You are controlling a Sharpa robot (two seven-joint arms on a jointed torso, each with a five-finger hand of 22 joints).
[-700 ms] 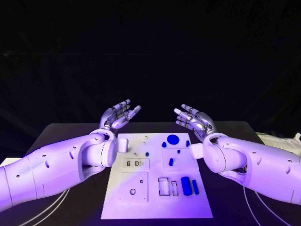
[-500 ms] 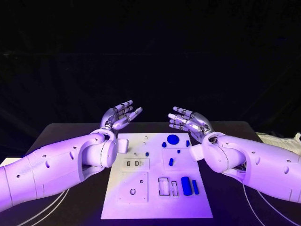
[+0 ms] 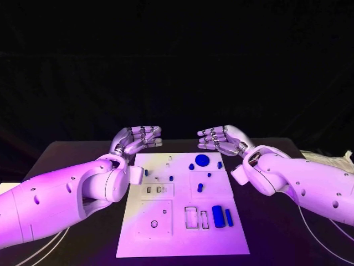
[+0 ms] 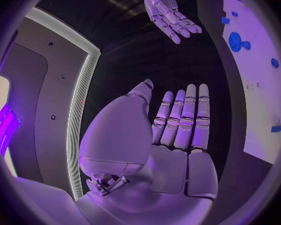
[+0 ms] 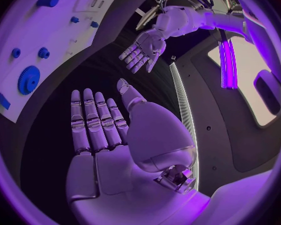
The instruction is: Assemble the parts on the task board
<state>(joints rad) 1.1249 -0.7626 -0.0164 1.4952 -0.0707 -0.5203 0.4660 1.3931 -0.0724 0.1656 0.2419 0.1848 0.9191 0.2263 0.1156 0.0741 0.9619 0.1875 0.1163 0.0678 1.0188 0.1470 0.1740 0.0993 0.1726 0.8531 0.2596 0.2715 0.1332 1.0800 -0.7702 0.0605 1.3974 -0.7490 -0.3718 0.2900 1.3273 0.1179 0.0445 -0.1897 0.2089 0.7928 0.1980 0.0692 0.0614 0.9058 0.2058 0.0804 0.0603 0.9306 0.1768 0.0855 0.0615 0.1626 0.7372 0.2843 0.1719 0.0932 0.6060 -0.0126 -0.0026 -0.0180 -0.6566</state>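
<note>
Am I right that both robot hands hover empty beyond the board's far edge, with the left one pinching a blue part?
Not quite. The left robot hand pinches nothing; the left wrist view shows its fingers straight and bare. The right robot hand is empty too, beyond the task board.

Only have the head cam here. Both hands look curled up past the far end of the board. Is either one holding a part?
Observer: No. The left wrist view shows the left hand with a bare palm and its fingers straight, side by side.
Operator: And the right one?
Observer: Same. In the right wrist view the right hand is flat, with nothing in it.
Operator: Big round blue piece at the far end, is it a plain disc?
Observer: No. The right wrist view shows teeth round its rim. It is a gear, lying flat on the board.
</note>
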